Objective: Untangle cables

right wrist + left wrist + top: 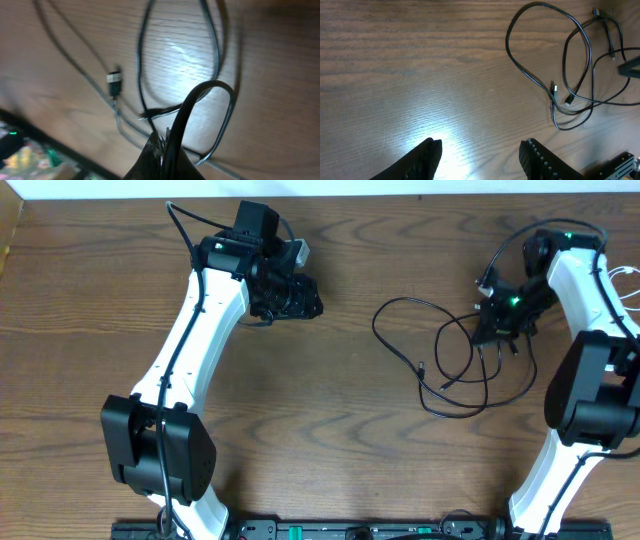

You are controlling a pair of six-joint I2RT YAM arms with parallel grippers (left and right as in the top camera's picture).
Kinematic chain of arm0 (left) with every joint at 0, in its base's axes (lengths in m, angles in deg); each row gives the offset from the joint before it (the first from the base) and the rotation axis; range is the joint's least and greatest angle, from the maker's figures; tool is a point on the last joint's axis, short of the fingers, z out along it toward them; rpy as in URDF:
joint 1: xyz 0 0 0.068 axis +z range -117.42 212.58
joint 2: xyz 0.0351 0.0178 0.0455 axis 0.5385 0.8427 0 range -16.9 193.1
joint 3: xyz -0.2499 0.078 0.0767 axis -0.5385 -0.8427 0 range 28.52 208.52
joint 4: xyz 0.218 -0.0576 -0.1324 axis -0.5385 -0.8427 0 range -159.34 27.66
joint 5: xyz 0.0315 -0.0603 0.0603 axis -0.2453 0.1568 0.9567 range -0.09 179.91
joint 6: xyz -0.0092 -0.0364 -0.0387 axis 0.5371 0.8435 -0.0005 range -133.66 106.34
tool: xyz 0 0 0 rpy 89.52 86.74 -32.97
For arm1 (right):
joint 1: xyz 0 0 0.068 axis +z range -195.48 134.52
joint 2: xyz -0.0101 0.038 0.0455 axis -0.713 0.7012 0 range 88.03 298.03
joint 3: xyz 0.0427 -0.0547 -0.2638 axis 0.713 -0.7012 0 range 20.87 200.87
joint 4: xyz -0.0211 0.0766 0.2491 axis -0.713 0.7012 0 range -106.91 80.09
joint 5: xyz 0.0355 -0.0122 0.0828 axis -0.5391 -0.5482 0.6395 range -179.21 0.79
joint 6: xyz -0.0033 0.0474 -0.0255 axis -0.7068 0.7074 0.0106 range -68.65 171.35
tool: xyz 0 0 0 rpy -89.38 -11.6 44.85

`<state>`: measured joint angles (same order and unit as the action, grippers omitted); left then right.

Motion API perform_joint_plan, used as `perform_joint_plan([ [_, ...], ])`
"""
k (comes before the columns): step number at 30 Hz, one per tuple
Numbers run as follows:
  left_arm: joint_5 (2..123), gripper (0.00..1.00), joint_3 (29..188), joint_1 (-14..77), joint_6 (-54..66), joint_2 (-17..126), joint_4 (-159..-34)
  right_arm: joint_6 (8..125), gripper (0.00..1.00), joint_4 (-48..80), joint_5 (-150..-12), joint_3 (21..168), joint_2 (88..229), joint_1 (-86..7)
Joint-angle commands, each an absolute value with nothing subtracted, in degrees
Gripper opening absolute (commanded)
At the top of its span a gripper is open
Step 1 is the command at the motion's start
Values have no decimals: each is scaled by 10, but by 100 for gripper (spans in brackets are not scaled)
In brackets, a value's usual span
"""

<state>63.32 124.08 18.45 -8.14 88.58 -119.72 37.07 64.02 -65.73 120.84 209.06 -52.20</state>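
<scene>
The black cable [440, 345] lies in loose overlapping loops on the wooden table, right of centre, with small plugs [423, 367] at the loops' lower left. My right gripper [497, 328] is raised over the loops' right side. In the right wrist view it [159, 136] is shut on a strand of the black cable [150, 112], and a loop rises from the jaws. My left gripper [287, 295] hovers far left of the loops, open, with nothing between its fingers [482, 147]. The left wrist view shows the loops [570, 65] at upper right. A thin white cord [627, 280] shows at the right edge.
The right arm's white links [590, 360] stand just right of the cable loops. The left arm [190, 350] runs diagonally across the table's left half. Bare wood [340, 420] lies between the two arms.
</scene>
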Motion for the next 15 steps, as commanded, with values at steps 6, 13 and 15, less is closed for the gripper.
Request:
perform_joint_plan([
  [6,641,56,1240,184,-91,879,-1196,435,1,663,-566,1382,1934,-498],
  [13,641,56,1240,184,-91,879,-1194,534,1,586,-562,1473,1819,-496],
  [15,641,56,1240,184,-91,879,-1194,564,1,542,-562,1482,1785,-496],
])
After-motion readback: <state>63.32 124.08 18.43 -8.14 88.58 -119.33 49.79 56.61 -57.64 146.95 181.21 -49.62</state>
